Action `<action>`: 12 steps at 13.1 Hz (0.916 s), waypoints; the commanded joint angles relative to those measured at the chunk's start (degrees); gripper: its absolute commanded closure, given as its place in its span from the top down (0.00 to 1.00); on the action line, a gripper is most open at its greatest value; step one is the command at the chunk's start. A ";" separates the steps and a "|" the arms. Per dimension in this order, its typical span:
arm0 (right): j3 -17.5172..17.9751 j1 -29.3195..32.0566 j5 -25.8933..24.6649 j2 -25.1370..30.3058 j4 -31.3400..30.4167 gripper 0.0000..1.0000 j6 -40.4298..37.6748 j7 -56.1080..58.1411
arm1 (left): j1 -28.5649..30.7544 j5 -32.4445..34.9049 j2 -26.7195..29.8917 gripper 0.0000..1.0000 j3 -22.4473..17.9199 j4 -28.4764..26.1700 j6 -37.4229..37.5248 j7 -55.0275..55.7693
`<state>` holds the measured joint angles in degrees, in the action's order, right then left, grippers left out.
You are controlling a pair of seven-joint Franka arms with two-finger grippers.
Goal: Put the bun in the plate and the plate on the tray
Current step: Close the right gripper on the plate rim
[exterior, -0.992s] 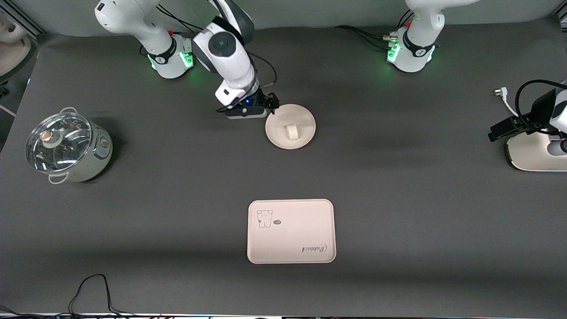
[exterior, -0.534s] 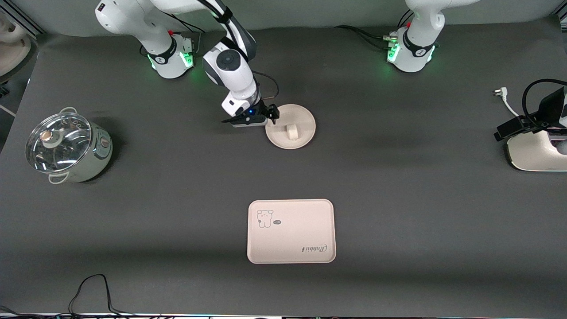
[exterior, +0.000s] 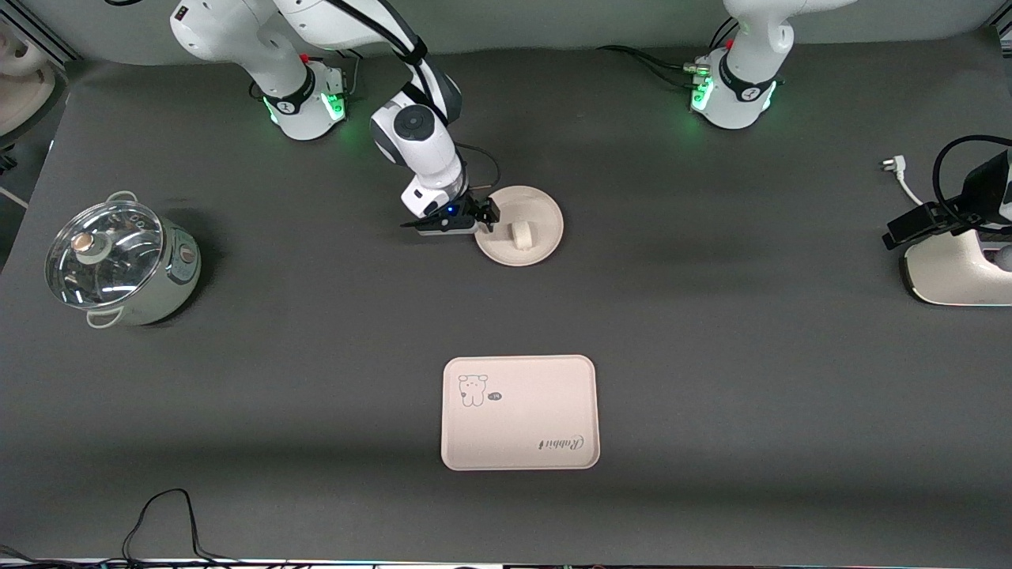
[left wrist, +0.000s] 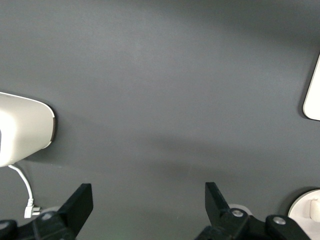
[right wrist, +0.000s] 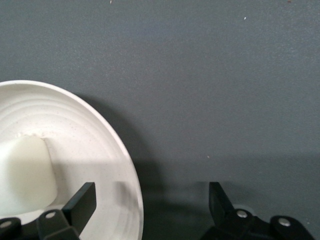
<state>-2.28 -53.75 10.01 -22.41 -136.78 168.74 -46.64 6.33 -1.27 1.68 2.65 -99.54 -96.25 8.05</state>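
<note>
Descending over the last second, the right claw (exterior: pixel 484 219) has come down from above the desk (exterior: pixel 711 356) to the rim of the plate (exterior: pixel 530 237), at upper centre of the front view; its fingers stand wide apart, one over the plate's edge and one outside it, holding nothing yet.

Bun (exterior: pixel 521 235): lying in the plate, near its middle; seen close in the right wrist view (right wrist: pixel 25 172); first half of the task judged done.

Plate: on the bare desk, unmoved; well apart from the tray (exterior: pixel 519 412), which sits at lower centre of the front view with nothing on it.

Left claw (left wrist: pixel 145 205): at the right edge of the front view, over bare desk beside a white appliance base (exterior: pixel 953 269); fingers apart, carrying nothing; arm waiting.

White pot (exterior: pixel 118 265): at left of the front view, untouched.

Meaning: the approach reads as a rim pinch on the plate; closing, lifting and carrying to the tray are not yet begun; bun may slide if the plate tilts.
</note>
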 commanded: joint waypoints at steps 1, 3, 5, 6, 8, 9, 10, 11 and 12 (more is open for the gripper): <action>0.09 -0.66 1.16 -0.09 0.72 0.85 0.18 -1.09 | -0.70 -0.13 1.22 1.00 -0.36 -1.09 0.10 -0.76; 0.00 -0.57 1.16 0.17 0.81 0.61 0.18 -1.62 | -0.79 0.04 1.31 1.00 -0.28 -1.09 0.27 -0.76; 0.09 -0.57 1.16 0.26 0.81 0.44 0.18 -1.62 | -0.97 0.04 0.87 1.00 -0.19 0.83 1.23 -0.93; 0.09 -0.57 1.16 0.26 0.81 0.37 0.18 -1.62 | -1.14 0.04 0.87 1.00 -0.10 1.45 2.54 -0.93; 0.09 -0.57 1.16 0.26 0.90 0.29 -0.25 -1.62 | -1.32 0.04 0.61 1.00 -0.10 1.72 3.17 -0.93; 0.00 -0.57 1.16 0.43 0.99 0.25 -1.04 -1.53 | -1.41 0.04 0.34 1.00 -0.10 1.89 3.00 -0.93; 0.00 -0.57 1.16 0.52 1.08 0.20 -1.14 -1.53 | -1.41 0.13 0.17 1.00 -0.10 1.98 2.99 -0.93; 0.00 -0.57 1.16 0.52 1.08 0.16 -1.14 -1.53 | -1.41 0.04 -0.10 1.00 -0.10 2.24 2.99 -0.93; 0.09 -0.57 1.16 0.52 1.08 0.13 -1.14 -1.53 | -1.67 0.04 -0.19 1.00 -0.01 2.68 2.91 -0.93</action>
<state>-2.20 -53.75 10.09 -22.39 -136.16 168.58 -47.18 5.62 -1.27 1.67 3.04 -98.26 -94.38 7.89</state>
